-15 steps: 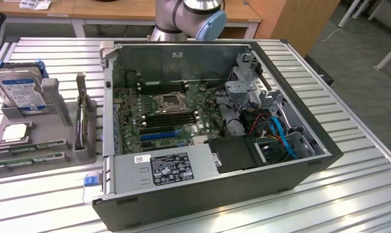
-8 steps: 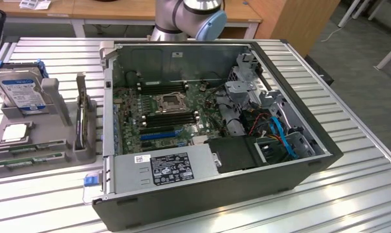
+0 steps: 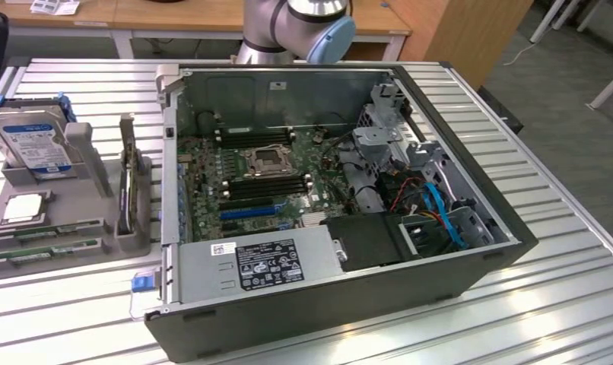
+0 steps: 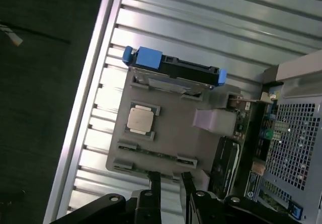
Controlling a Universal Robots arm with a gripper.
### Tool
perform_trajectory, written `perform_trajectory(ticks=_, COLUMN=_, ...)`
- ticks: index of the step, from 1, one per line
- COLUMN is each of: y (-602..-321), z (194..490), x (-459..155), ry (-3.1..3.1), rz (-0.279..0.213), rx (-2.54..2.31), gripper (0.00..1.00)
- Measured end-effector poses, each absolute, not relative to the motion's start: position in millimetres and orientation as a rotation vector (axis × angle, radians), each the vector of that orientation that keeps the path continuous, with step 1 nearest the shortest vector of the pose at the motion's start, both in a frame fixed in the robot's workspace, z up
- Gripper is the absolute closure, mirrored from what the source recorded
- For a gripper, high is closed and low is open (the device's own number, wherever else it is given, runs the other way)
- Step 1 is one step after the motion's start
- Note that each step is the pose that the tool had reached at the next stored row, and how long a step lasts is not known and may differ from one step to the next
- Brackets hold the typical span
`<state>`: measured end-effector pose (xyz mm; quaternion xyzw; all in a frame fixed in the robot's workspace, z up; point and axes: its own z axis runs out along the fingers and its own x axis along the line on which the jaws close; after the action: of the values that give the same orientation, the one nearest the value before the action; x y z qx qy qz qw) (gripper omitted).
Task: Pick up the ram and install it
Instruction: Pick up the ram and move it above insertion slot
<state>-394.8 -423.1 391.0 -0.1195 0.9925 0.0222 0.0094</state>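
While the pincer point(image 4: 169, 177) hangs above the grey holder point(image 4: 173, 128) with fingers point(image 4: 154, 183) apart and nothing between them, the ram point(image 4: 153, 152) stands on its long edge in the holder's edge slots, nearest the fingertips; in the exterior view the ram point(image 3: 42, 252) sits at eight o'clock from the open case point(image 3: 317, 334); holder on the tabletop point(image 3: 550, 304); processor point(image 3: 23, 207) at the ram's twelve o'clock; drive point(image 3: 33, 144) upright beyond, blue-white label showing.
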Motion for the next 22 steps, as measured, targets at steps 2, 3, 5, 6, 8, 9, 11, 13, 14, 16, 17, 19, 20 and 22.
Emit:
perform_trajectory(ticks=2, y=-423.1, z=390.9, x=-394.8, ry=3.093, rz=0.069, rx=-0.431, gripper=0.71)
perform_trajectory(ticks=3, y=-423.1, z=390.8, x=-394.8, ry=3.09, rz=0.068, rx=-0.459, gripper=0.71)
perform_trajectory(ticks=5, y=-423.2, z=390.8, x=-394.8, ry=3.082, rz=0.066, rx=-0.515, gripper=0.71)
perform_trajectory(ticks=6, y=-423.1, z=390.7, x=-394.8, ry=3.078, rz=0.066, rx=-0.543, gripper=0.71)
perform_trajectory(ticks=8, y=-423.1, z=390.7, x=-394.8, ry=3.069, rz=0.064, rx=-0.598, gripper=0.71)
perform_trajectory(ticks=9, y=-423.1, z=390.6, x=-394.7, ry=3.064, rz=0.062, rx=-0.628, gripper=0.71)
perform_trajectory(ticks=11, y=-423.2, z=390.5, x=-394.7, ry=3.054, rz=0.06, rx=-0.683, gripper=0.71)
perform_trajectory(ticks=13, y=-423.2, z=390.4, x=-394.7, ry=3.043, rz=0.058, rx=-0.739, gripper=0.71)
perform_trajectory(ticks=14, y=-423.2, z=390.3, x=-394.7, ry=3.037, rz=0.057, rx=-0.766, gripper=0.71)
perform_trajectory(ticks=16, y=-423.2, z=390.2, x=-394.8, ry=3.023, rz=0.055, rx=-0.823, gripper=0.71)
perform_trajectory(ticks=17, y=-423.2, z=390.2, x=-394.8, ry=3.017, rz=0.054, rx=-0.85, gripper=0.71)
perform_trajectory(ticks=19, y=-423.2, z=390.0, x=-394.8, ry=3.002, rz=0.052, rx=-0.904, gripper=0.71)
perform_trajectory(ticks=20, y=-423.2, z=390.0, x=-394.8, ry=2.995, rz=0.051, rx=-0.931, gripper=0.71)
perform_trajectory(ticks=22, y=-423.1, z=389.8, x=-394.8, ry=2.979, rz=0.05, rx=-0.985, gripper=0.71)
